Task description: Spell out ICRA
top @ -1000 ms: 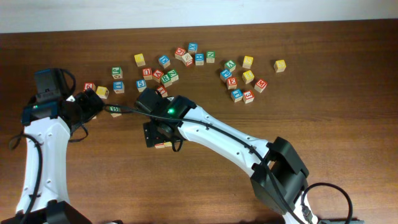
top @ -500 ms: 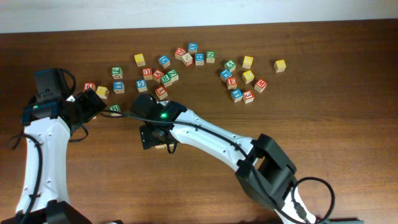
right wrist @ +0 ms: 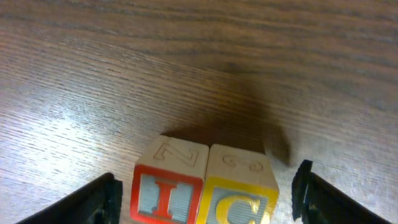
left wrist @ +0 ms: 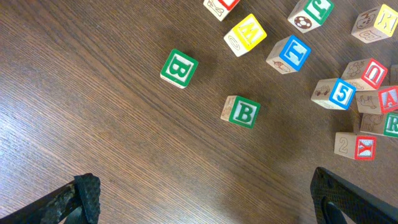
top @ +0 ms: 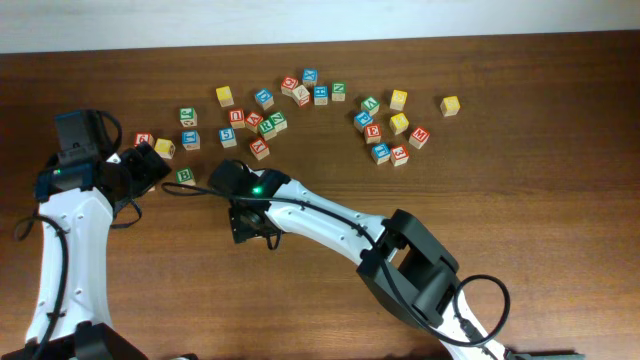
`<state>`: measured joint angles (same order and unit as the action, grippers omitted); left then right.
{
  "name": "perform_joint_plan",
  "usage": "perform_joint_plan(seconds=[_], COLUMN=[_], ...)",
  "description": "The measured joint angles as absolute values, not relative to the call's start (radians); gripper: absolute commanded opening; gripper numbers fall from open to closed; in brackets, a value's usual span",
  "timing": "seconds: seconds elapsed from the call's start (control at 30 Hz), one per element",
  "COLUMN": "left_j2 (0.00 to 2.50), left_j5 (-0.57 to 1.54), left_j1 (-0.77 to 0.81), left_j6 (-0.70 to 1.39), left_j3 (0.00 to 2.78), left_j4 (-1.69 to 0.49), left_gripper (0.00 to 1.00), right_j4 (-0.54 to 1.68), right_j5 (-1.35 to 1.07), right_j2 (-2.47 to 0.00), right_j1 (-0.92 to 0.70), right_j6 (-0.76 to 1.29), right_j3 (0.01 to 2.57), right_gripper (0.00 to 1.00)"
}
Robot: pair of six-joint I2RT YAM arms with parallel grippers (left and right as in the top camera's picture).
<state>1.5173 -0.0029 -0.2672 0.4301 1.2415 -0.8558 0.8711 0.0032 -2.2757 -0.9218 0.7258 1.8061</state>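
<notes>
The right pincer [right wrist: 205, 186] was seen released over the table [right wrist: 199, 68], its two fingers [right wrist: 93, 199] standing well apart with a gap left on each side of what lay between them. Between those fingers the I cube [right wrist: 163, 198] and the C cube [right wrist: 239, 200] were found, set side by side and touching, the I toward one finger and the C toward the other. Neither cube was gripped. The left pincer [left wrist: 205, 199] was likewise held wide and empty, with nothing between its fingers.

The remaining two letters were located away from both pincers. What was read as the red A [left wrist: 389, 98] and the green R [left wrist: 392, 124] lay ahead of the left pincer, at the far edge of its view, packed close against a blue 5 cube [left wrist: 336, 93] and a red Y cube [left wrist: 357, 146].

Several risks were judged from this. If the right pincer were closed or lifted off at a slant, a finger could be dragged against the I or the C, so that the pair would be split or turned out of line. When the R is fetched, a neighbour could be shoved or pinched along with it, because so little room is left around it. Two green B cubes [left wrist: 242, 112] lay nearer the left pincer and could be mistaken for the R. Setting the R beside the C could also knock the finished pair.
</notes>
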Motion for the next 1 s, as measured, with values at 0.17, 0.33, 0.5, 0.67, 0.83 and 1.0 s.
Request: perform_joint_plan(seconds=[0.17,0.33,0.5,0.67,0.83,1.0], left_j2=[1.517,1.517,1.517,1.517,1.517,1.517], left_j5=[-0.003,-0.003,-0.003,-0.003,-0.003,-0.003], left_j1=[-0.267,-0.267,-0.267,-0.267,-0.267,-0.267], left_j6=[0.43,0.43,0.43,0.43,0.43,0.43], left_j3=[1.242,1.242,1.242,1.242,1.242,1.242], left_j4=[-0.856,-0.856,-0.856,-0.856,-0.856,-0.856], left_gripper=[0.99,0.99,0.99,0.99,0.99,0.99], right_j4=[0.87,0.868,0.868,0.87,0.869,0.87], right_j5=[0.003,0.003,0.008,0.025,0.03,0.038], right_j2=[-2.283,-2.283,-2.283,-2.283,-2.283,-2.283], right_j1=[-0.925,-0.933,-0.933,-0.934,-0.936,-0.936], right_j6=[0.725,0.726,0.751,0.771,0.788,0.808], right_j3=[1.806,1.806,1.806,1.806,1.806,1.806], right_gripper=[0.58,0.51,0.51,0.51,0.53,0.74])
